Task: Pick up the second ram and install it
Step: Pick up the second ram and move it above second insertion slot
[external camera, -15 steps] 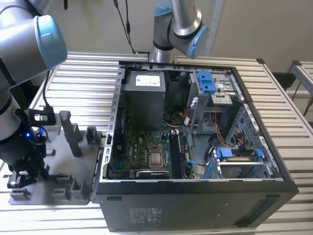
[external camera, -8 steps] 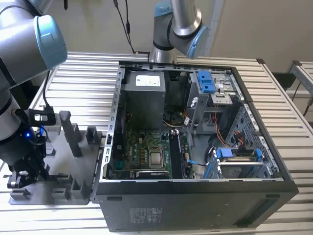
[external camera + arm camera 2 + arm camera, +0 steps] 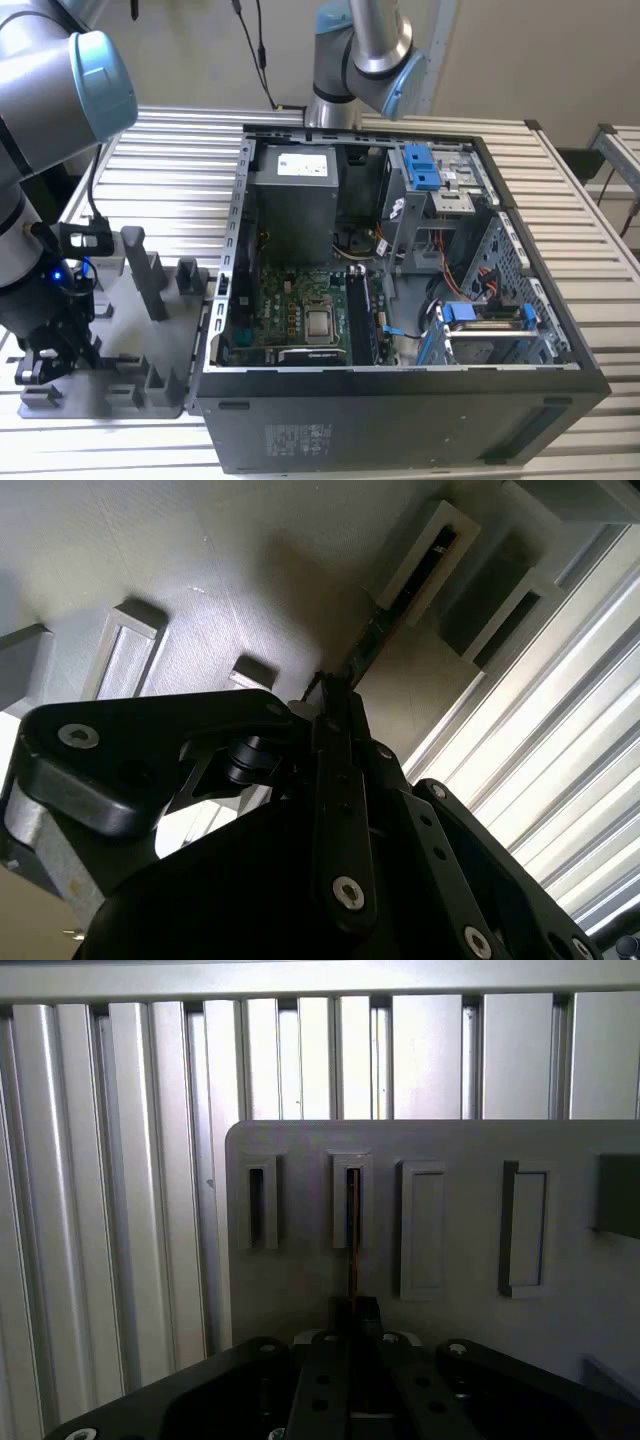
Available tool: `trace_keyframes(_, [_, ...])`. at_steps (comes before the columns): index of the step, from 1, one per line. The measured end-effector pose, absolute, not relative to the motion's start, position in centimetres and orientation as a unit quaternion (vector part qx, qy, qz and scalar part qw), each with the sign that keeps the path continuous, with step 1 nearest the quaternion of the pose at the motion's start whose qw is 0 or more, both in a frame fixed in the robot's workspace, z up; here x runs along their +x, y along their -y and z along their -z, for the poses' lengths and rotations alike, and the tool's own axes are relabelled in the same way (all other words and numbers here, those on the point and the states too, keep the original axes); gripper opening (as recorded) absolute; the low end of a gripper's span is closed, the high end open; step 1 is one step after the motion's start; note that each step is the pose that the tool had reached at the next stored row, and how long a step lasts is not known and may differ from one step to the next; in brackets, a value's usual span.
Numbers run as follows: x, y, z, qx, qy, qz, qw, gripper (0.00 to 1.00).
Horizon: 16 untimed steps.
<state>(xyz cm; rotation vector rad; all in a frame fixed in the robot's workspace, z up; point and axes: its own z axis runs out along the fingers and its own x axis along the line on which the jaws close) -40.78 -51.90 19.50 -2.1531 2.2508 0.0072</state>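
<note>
**Thin memory stick pinched in its tray slot**

The second ram stands on edge in one of the narrow slots of the grey tray. In both wrist views it shows as a slim dark line running from the slot to the fingertips. It looks very light and stiff, but it is thin enough to be fragile. Twisting or side load could bend the board or stress the chips on its faces, and the smooth flat sides give the pads little to bite on. The safest hold is probably square across the two flat faces, near the middle of the upper edge, so the stick hangs straight and does not swing.

The gripper has its fingers drawn in tight on the end of the stick nearest it, one on each face, so it appears clamped on the ram. How deep the board sits between the pads cannot be made out.

In the exterior view the gripper is low over the tray, which lies on the slatted table at the exterior view's left. Just beside the tray, toward that view's right, is the open computer case, with the motherboard exposed inside it. That is well apart from where the stick now stands.
</note>
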Motion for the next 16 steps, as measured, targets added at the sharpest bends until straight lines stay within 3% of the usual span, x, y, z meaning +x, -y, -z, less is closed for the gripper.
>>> trace_keyframes(16, [-40.8,51.9,-21.3,-0.691,-0.723,-0.002,0.013,0.14])
